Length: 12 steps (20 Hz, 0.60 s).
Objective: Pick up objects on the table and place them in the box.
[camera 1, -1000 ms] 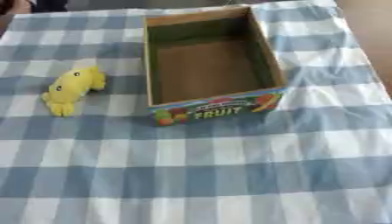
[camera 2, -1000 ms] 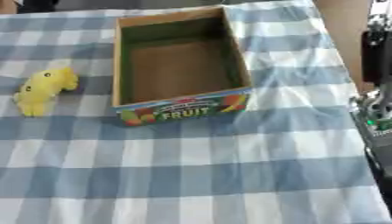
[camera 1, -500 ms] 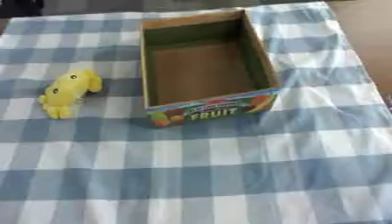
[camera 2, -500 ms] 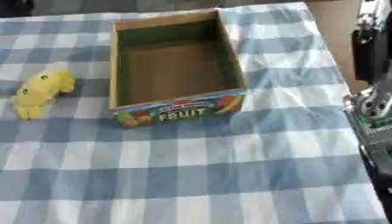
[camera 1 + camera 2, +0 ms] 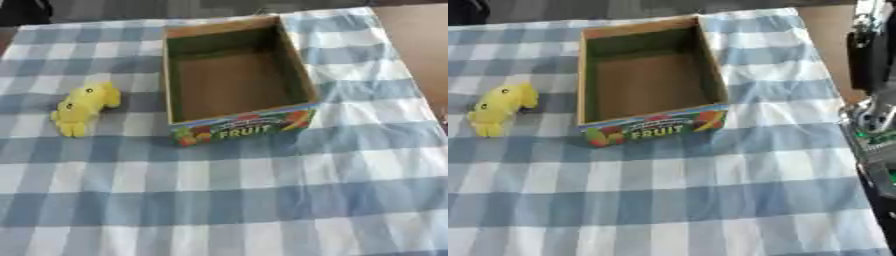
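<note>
A yellow plush toy (image 5: 81,108) lies on the checked cloth, left of the box and apart from it. The cardboard box (image 5: 239,127) stands open near the middle, with a coloured "FRUIT" label on its front wall, and nothing shows inside it. My right arm and hand (image 5: 873,131) show only in the right eye view, as black and silver parts with a green patch along the right edge, well right of the box. No left hand appears in either view.
A blue and white checked cloth (image 5: 227,200) covers the table. Its right edge runs beside bare brown table (image 5: 418,45) at the upper right. Dark shapes lie beyond the far edge.
The whole picture has drifted slightly, so the camera moved. The toy and box keep their places on the cloth, and the right arm stays at the right edge.
</note>
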Each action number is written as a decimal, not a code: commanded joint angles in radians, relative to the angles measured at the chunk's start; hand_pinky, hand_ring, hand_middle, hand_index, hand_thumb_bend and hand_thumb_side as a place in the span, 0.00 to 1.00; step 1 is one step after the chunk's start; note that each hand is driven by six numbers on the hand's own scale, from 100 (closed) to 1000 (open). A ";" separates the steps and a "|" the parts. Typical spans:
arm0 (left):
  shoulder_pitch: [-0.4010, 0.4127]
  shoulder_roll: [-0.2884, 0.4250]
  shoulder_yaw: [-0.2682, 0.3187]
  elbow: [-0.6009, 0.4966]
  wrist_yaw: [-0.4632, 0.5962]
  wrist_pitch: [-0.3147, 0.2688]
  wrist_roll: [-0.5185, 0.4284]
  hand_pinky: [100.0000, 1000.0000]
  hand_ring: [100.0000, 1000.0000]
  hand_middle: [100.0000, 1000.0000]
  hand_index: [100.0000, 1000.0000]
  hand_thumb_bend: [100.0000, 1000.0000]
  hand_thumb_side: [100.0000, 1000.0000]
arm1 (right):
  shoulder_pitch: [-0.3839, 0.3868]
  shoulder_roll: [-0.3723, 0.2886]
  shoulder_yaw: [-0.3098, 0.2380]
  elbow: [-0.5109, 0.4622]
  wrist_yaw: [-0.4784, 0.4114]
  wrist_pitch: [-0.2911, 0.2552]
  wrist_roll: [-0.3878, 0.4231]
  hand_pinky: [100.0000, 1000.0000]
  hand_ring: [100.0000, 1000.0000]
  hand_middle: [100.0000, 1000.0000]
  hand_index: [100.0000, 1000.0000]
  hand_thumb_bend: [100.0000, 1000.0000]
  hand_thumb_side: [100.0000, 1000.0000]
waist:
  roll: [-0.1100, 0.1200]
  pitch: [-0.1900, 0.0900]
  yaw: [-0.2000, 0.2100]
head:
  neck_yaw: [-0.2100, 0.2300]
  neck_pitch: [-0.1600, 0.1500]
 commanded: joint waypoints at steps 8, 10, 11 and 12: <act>-0.198 0.072 -0.145 0.209 -0.184 0.025 -0.501 0.95 0.95 0.81 1.00 0.00 0.91 | -0.005 -0.038 0.000 -0.015 -0.005 0.005 0.007 0.73 0.70 0.78 0.90 0.00 0.95 | 0.004 -0.028 0.000 | 0.007 -0.004; -0.228 0.054 -0.169 0.253 -0.185 0.028 -0.576 0.94 0.95 0.81 1.00 0.00 0.90 | -0.006 -0.038 0.002 -0.015 -0.006 0.005 0.009 0.73 0.70 0.78 0.90 0.00 0.95 | 0.005 -0.027 0.000 | 0.010 -0.007; -0.240 0.045 -0.177 0.273 -0.186 0.030 -0.605 0.94 0.94 0.82 1.00 0.00 0.90 | -0.007 -0.038 0.003 -0.015 -0.006 0.006 0.010 0.73 0.70 0.78 0.90 0.00 0.95 | 0.006 -0.027 0.000 | 0.011 -0.009; -0.251 0.038 -0.185 0.289 -0.190 0.032 -0.629 0.94 0.94 0.82 1.00 0.00 0.89 | -0.006 -0.038 0.003 -0.015 -0.006 0.006 0.011 0.73 0.70 0.78 0.90 0.00 0.95 | 0.006 -0.026 -0.001 | 0.011 -0.011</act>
